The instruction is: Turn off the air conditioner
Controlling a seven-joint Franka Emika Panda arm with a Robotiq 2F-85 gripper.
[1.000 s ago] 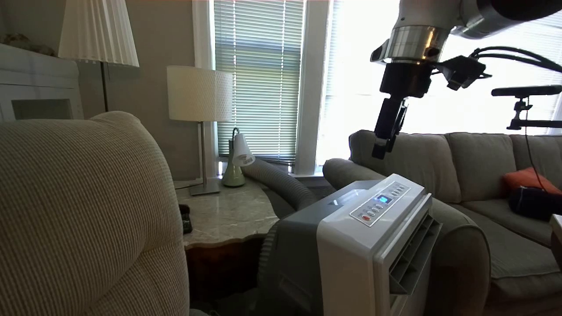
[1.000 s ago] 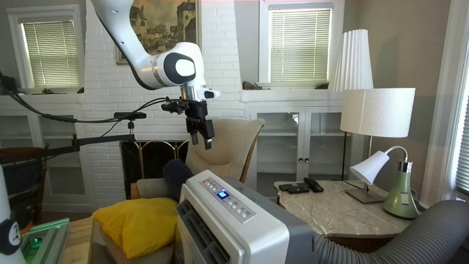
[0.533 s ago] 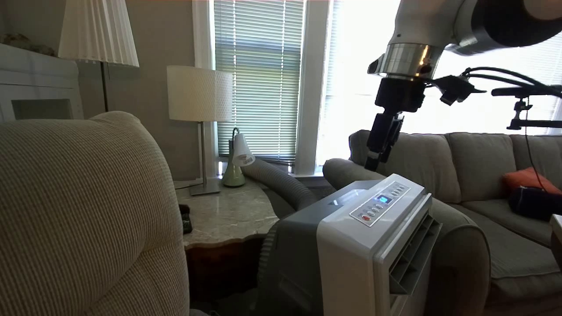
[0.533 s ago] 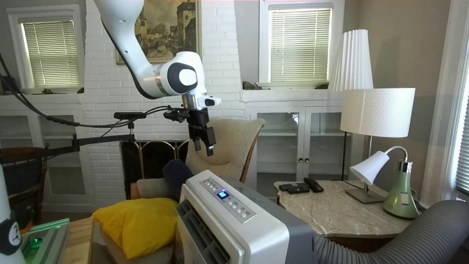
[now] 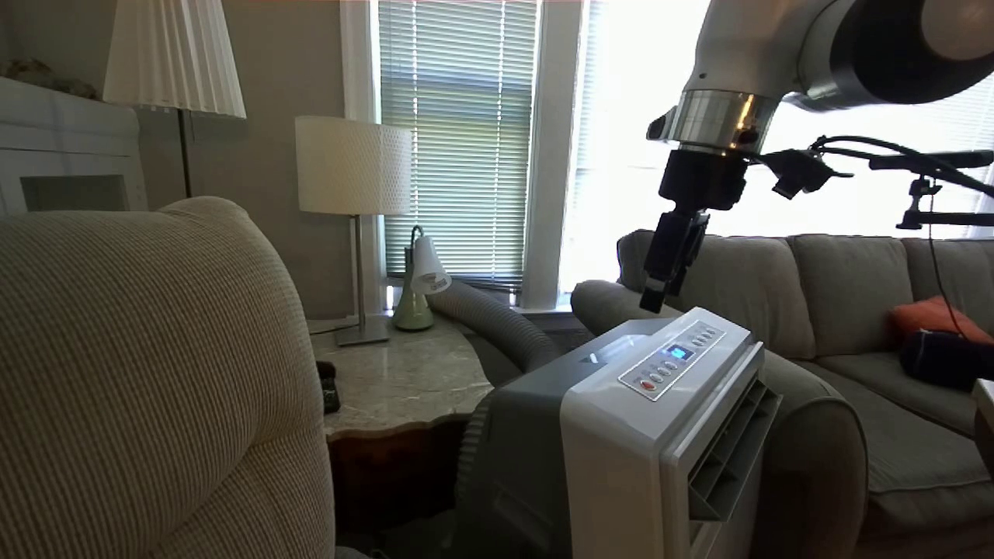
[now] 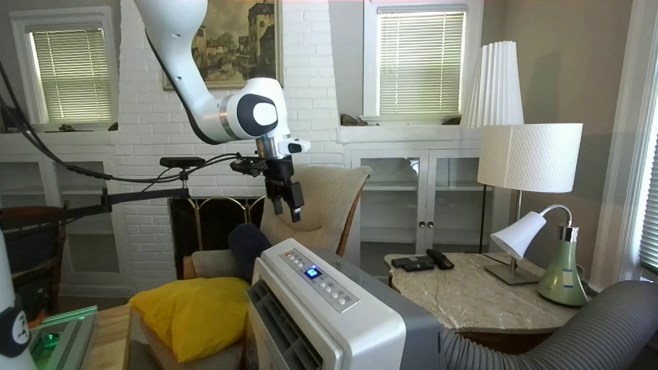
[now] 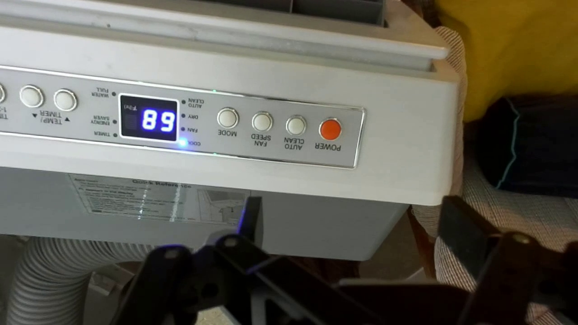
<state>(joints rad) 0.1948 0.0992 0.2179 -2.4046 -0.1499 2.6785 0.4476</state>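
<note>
The air conditioner (image 5: 613, 458) is a white and grey boxy unit with a slanted control panel; it also shows in an exterior view (image 6: 367, 316) and in the wrist view (image 7: 402, 117). Its lit blue display (image 7: 149, 118) reads 68, upside down in the wrist view. The orange-red POWER button (image 7: 330, 129) sits at one end of a row of white buttons. My gripper (image 7: 352, 210) is open and empty, pointing down, with its fingers wide apart. In both exterior views it hangs above the unit, apart from it (image 5: 662, 295) (image 6: 287, 211).
A grey exhaust hose (image 6: 576, 334) runs from the unit's back past a marble-topped table (image 6: 432, 293) with lamps and remotes. A beige armchair (image 6: 313, 221), a yellow pillow (image 6: 198, 313) and a sofa (image 5: 722, 272) stand around the unit.
My gripper has moved down toward the top of the air conditioner, and sideways a little. The unit and its lit display look the same in both exterior views.
</note>
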